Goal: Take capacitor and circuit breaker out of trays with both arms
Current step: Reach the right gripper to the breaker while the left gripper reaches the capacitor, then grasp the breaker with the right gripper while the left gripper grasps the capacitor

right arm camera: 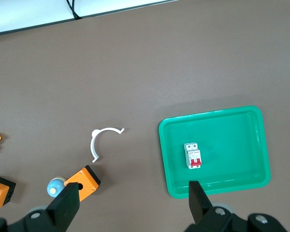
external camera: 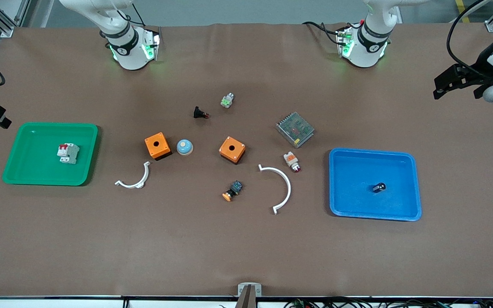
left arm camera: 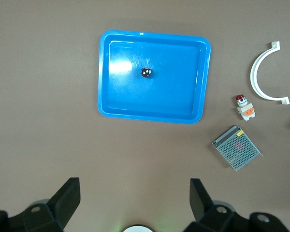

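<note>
The capacitor [external camera: 379, 187], a tiny black cylinder with a shiny end, lies in the blue tray [external camera: 416, 188] at the left arm's end of the table. It also shows in the left wrist view [left arm camera: 146, 72]. The breaker [external camera: 68, 153], grey-white with a red lever, lies in the green tray [external camera: 24, 171] at the right arm's end and shows in the right wrist view [right arm camera: 193, 155]. My left gripper [left arm camera: 134, 186] is open and empty, high over bare table near its base. My right gripper [right arm camera: 134, 191] is open and empty, high near its base, over the table beside the green tray.
Between the trays lie two orange boxes [external camera: 157, 145] [external camera: 232, 149], a blue dome [external camera: 184, 147], two white arcs [external camera: 135, 182] [external camera: 283, 184], a grey mesh unit [external camera: 295, 129], a white-and-orange piece [external camera: 292, 161], an orange-capped button [external camera: 232, 191] and a black red-tipped part [external camera: 200, 113].
</note>
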Robot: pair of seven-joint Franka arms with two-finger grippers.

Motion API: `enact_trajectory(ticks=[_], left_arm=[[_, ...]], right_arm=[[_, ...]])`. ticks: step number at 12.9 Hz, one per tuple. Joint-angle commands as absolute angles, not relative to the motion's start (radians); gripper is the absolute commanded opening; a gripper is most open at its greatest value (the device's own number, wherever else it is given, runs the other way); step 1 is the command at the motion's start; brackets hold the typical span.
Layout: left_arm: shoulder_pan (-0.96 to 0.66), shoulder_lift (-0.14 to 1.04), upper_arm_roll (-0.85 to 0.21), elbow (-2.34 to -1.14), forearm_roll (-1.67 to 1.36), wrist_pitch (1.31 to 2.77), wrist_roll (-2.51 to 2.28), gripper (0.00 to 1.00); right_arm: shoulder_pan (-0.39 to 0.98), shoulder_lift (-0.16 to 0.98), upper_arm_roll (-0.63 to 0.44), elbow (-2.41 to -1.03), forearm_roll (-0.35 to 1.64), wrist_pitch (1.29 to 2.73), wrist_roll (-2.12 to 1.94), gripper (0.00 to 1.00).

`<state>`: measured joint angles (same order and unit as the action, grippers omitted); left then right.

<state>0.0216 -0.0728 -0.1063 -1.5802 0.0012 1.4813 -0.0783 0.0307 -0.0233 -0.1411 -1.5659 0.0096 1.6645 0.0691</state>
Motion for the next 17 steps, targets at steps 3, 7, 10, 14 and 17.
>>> enact_trajectory(ticks=[3,7,10,14,17], left_arm=[[0.023,-0.043,-0.101,-1.551,0.009,1.463,-0.066,1.00],[0.020,0.073,-0.103,-1.563,0.017,1.483,-0.066,1.00],[0.021,0.103,-0.103,-1.723,0.015,1.708,-0.081,1.00],[0.046,0.214,-0.103,-1.891,0.017,2.082,-0.080,0.99],[0.046,0.362,-0.103,-1.901,0.017,2.250,-0.080,0.87]], right_arm=[[0.008,-0.046,-0.123,-1.575,0.011,1.664,0.060,1.00],[-0.009,0.021,-0.123,-1.571,0.008,1.678,0.061,1.00],[-0.009,0.136,-0.123,-1.572,0.009,1.680,0.061,1.00],[-0.053,0.253,-0.127,-1.607,0.009,1.681,0.060,1.00],[-0.124,0.247,-0.129,-1.823,0.008,1.852,-0.107,1.00]])
